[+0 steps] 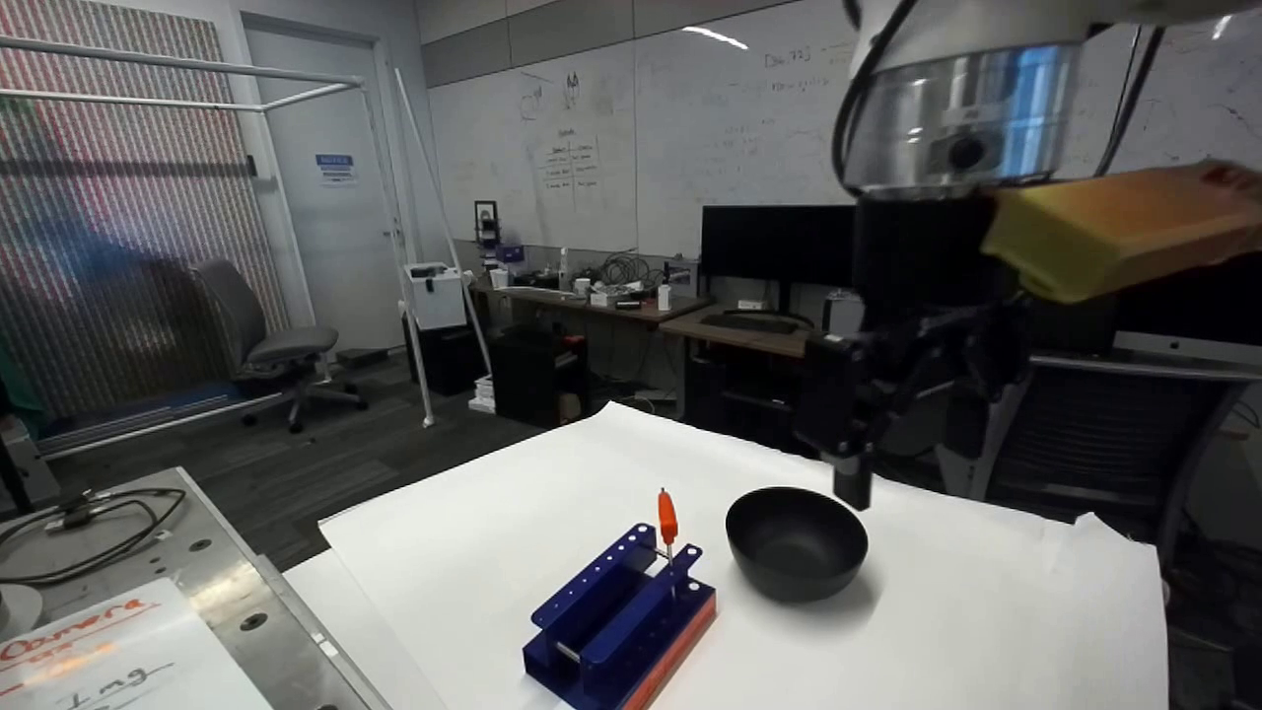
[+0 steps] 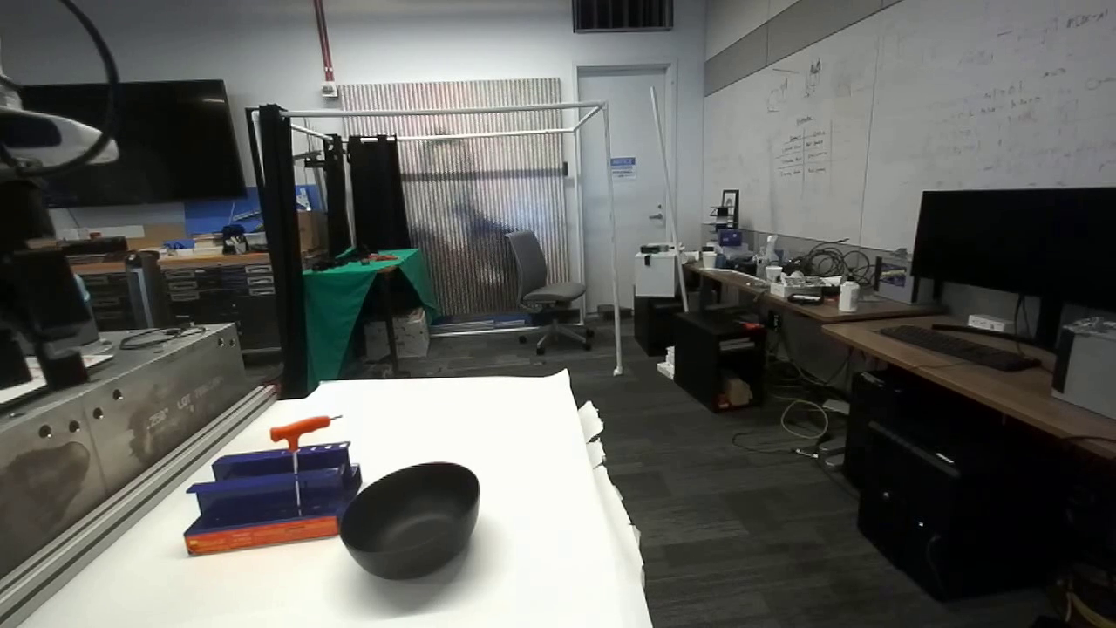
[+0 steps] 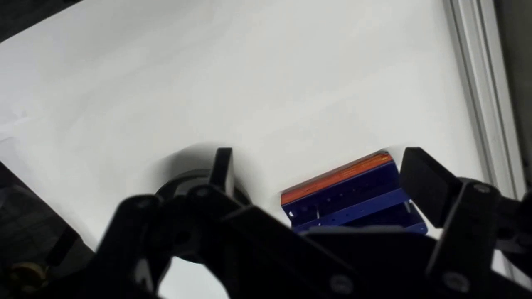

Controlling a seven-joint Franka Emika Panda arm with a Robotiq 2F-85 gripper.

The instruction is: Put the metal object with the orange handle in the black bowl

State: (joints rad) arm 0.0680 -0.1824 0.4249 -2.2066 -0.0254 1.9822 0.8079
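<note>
The black robot fingers (image 3: 428, 187) are spread wide apart with nothing gripped between them, raised above a white, paper-covered surface (image 2: 523, 453). On it, nearer the edge lined by a grooved metal rail (image 3: 484, 91), sits a dark blue, slotted rack (image 2: 244, 501) with round holes and an orange strip (image 2: 261, 536) along one long side of its base. Standing upright in the rack, seen in both exterior views, is a slim metal tool with a bright orange T-shaped handle (image 2: 299, 429), handle uppermost. A round, plain, smooth-sided black bowl (image 1: 797, 552) rests just beside the rack without touching it, between the rack and the ragged paper edge opposite the rail. In the wrist view, the rack shows between the spread fingers, and one finger covers part of the bowl.
</note>
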